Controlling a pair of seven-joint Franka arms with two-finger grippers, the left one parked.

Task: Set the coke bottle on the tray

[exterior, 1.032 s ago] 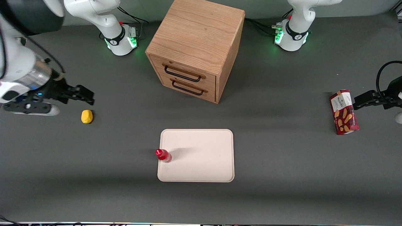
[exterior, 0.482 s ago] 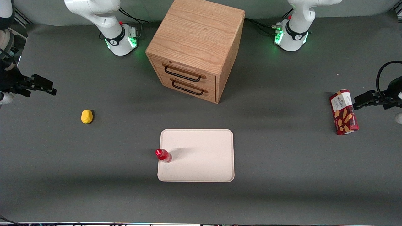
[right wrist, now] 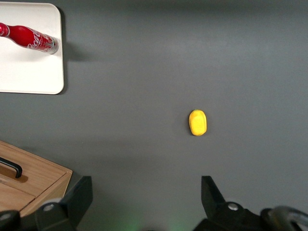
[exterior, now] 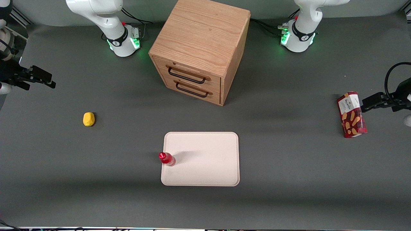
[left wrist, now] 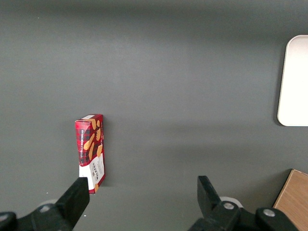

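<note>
While the coke bottle [exterior: 167,159] stood upright on the tray [exterior: 205,166], just inside the rim at the edge toward the working arm's end, we found the gripper [exterior: 48,81] well apart from it, raised over the tabletop [exterior: 289,160] at the working arm's end. In the right wrist view its two fingers [right wrist: 79,195] were spread wide with nothing between them, and the coke bottle [right wrist: 30,39] showed on the tray [right wrist: 29,72] near a rounded corner. We noted a small yellow object [exterior: 89,119] lying on the tabletop between the gripper and the tray, nearer to the front camera than the gripper. A wooden drawer cabinet [exterior: 200,48] stood farther from the front camera than the tray, its two drawers closed. A red snack box [exterior: 351,114] lay toward the parked arm's end.
</note>
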